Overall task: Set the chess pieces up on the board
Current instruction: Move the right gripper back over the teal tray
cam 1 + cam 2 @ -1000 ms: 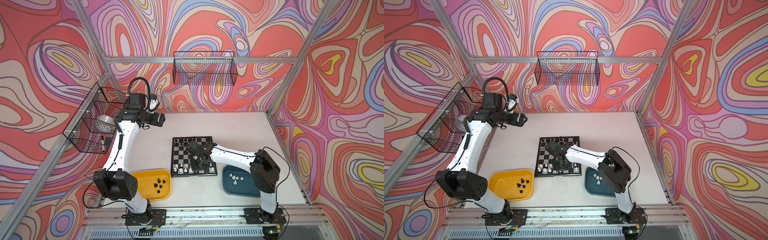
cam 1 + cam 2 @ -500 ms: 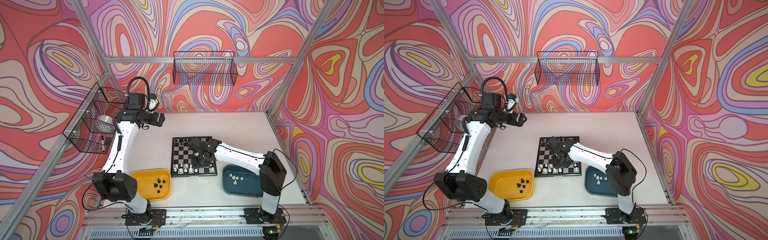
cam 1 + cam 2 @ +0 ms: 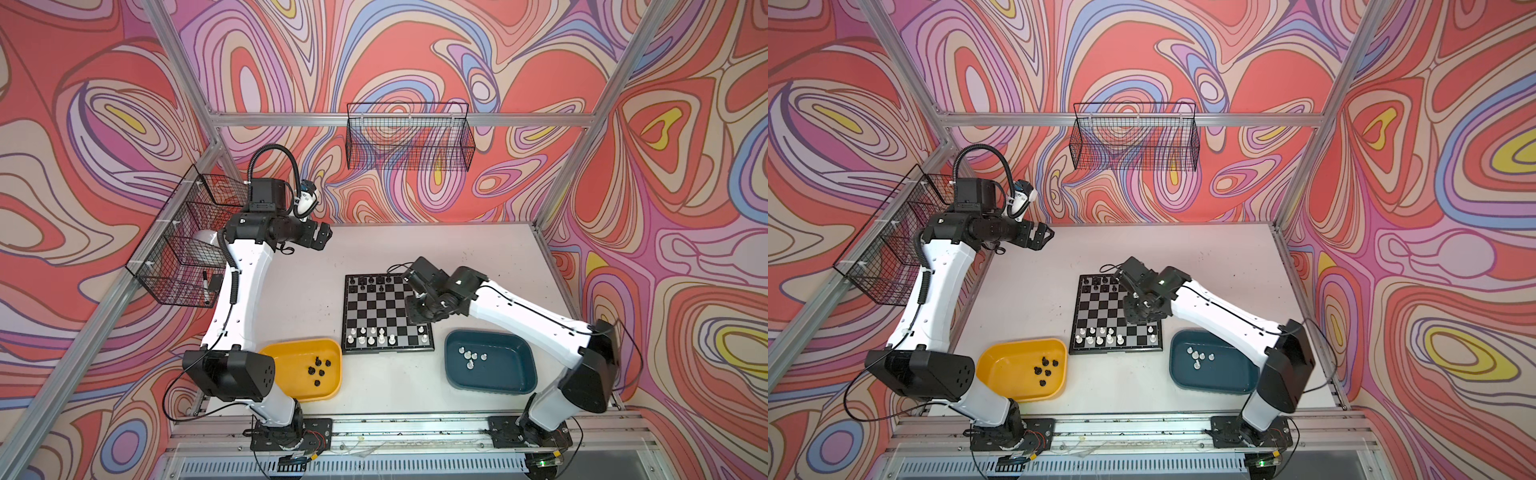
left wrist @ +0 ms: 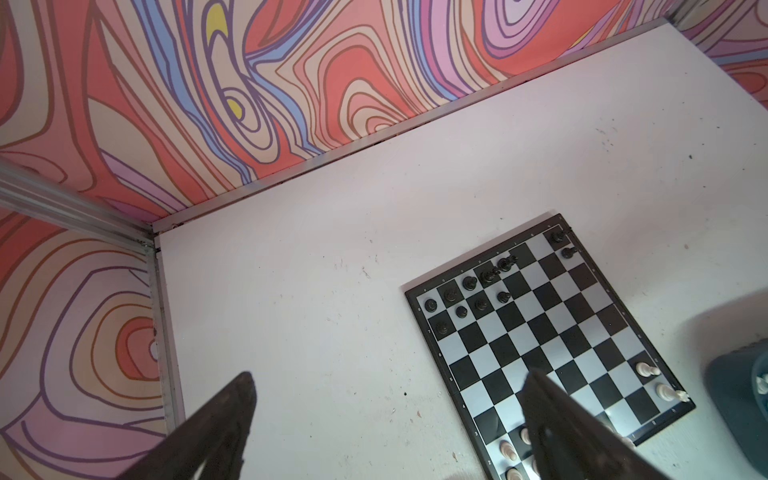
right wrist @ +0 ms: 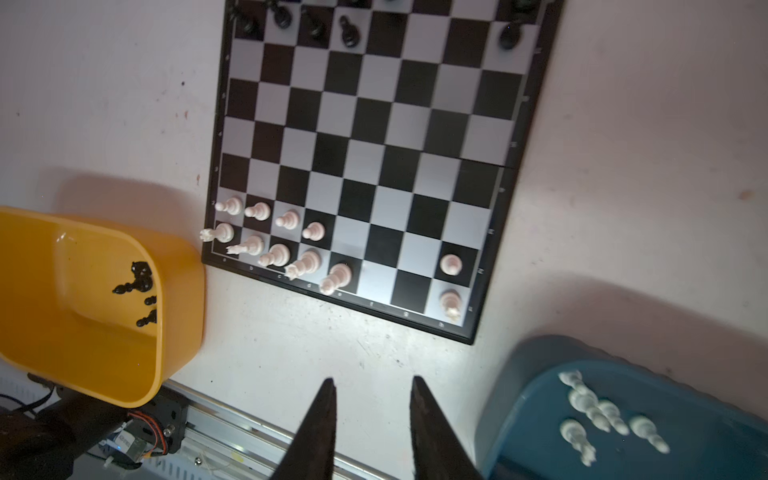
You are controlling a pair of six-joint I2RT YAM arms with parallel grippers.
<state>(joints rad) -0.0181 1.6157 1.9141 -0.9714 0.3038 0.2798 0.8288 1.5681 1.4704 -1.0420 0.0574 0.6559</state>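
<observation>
Board (image 3: 386, 309) is set flat mid-table, between yellow tray (image 3: 291, 361) and teal tray (image 3: 498, 374). Part filled. White pieces (image 5: 286, 219) are stood on the two near rows, with a gap of bare squares between the main group and a pair at the teal-tray edge. Black pieces (image 4: 469, 283) are stood on the two far rows, also with gaps. Spare black pieces (image 3: 318, 369) are seen in the yellow tray, spare white pieces (image 3: 469, 355) in the teal tray, several lying on their sides and bunched.

Right gripper (image 5: 372, 380) is held over the board's teal-tray side, jaws a little apart, nothing between them. Left gripper (image 4: 390, 374) is held high near the far wall, jaws spread wide, nothing held.

Step judged: a spare white piece to be fetched by the right gripper.

- The outermost piece of the bunch should be taken, so no neighbour is dragged.
- Jaws should be closed across the piece's body, not its tip.
- The piece should be stood upright and centred on a bare near-row square.
- It should be lowered straight down, clear of the pair beside the gap.
- Jaws should be opened only once the base is seated.
</observation>
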